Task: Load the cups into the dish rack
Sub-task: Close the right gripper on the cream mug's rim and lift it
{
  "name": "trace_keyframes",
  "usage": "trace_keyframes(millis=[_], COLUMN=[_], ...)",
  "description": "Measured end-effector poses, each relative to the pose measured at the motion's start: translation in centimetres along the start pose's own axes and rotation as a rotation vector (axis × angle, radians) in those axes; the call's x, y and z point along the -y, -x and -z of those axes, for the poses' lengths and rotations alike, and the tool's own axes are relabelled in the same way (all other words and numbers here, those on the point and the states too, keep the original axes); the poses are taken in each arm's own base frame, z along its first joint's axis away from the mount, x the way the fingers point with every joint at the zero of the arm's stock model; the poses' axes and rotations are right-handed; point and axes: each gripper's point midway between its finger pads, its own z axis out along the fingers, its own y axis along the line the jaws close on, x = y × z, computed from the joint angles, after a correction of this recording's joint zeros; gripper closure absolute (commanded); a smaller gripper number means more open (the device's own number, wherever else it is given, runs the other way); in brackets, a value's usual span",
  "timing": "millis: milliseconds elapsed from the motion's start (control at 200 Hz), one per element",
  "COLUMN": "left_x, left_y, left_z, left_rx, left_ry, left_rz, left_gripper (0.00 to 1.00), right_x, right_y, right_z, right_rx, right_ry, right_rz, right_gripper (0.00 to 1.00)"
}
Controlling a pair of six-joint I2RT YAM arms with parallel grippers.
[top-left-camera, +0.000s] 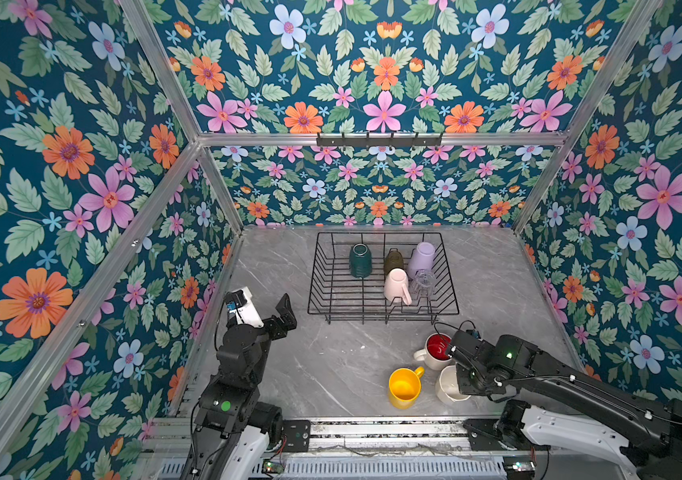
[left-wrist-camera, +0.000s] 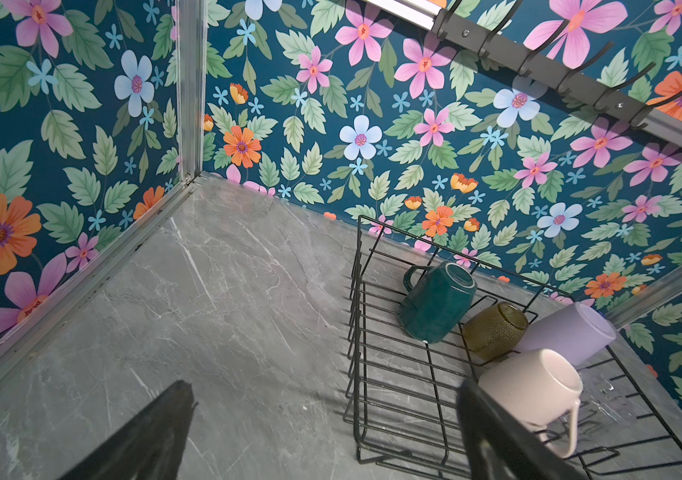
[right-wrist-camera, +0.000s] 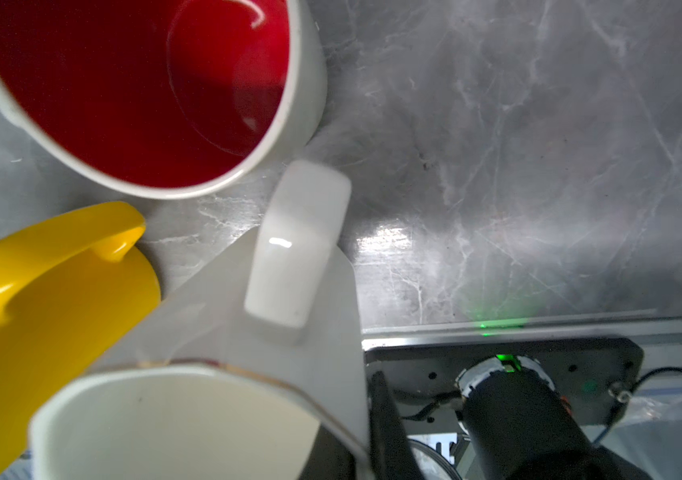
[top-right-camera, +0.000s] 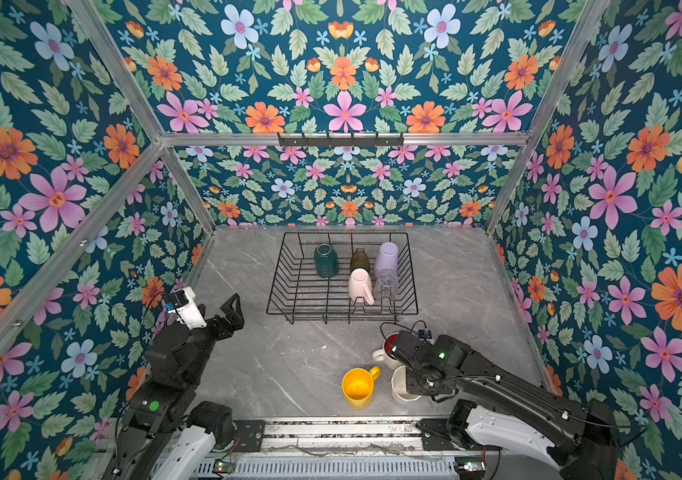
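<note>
White mug [right-wrist-camera: 164,419]: right jaws seemingly clamped on its rim; left jaws wide apart.

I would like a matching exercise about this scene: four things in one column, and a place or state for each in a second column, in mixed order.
1 green mug
2 yellow mug
3 left pincer
4 right pincer

a on the table, mouth up
b open, empty
c in the rack, bottom up
d shut on the white mug

Pairs: 1-c, 2-a, 3-b, 4-d
</note>
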Motion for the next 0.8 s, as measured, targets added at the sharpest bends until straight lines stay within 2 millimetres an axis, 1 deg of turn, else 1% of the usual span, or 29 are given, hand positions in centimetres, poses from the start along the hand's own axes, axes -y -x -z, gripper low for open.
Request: trace_keyframes(millis=[105, 295, 385, 455, 535, 650, 800], left_x=[0.0, 0.0, 0.0, 0.0, 0.0, 0.2, 0.7], left_y=[0.0, -0.2, -0.2, -0.2, -0.2, -0.4, -1.0], left_z=[0.0, -0.2, -0.2, -0.2, -0.2, -0.3, -0.8], left_rx=[0.0, -0.008, -0.01, -0.01, -0.01, -0.018, -0.055], left_ry=[0.0, 0.003, 0.003, 0.003, 0.003, -0.006, -0.027], left_rz=[0.0, -0.002, -0.003, -0.003, -0.003, -0.004, -0.01], left_gripper=[0.0, 0.0, 0.0, 0.0, 0.0, 0.0, 0.0], right_x=[0.4, 1.4, 1.4, 1.2, 0.7, -0.6, -4.1], right_y=[0.3, 1.3, 2.1, 2.9, 4.0, 6.0, 8.9], right_z=[1.8, 6.6, 8.7, 9.8, 10.7, 10.9, 11.3], right_rx=[0.032, 0.127, 0.176, 0.212, 0.245, 0.291, 0.346], right_ry=[0.015, 0.061, 0.089, 0.113, 0.14, 0.191, 0.307], right_rz=[-0.002, -0.033, -0.046, -0.045, -0.051, -0.061, -0.031], right_gripper=[1.0, 1.0, 1.0, 1.0, 1.0, 1.0, 1.0])
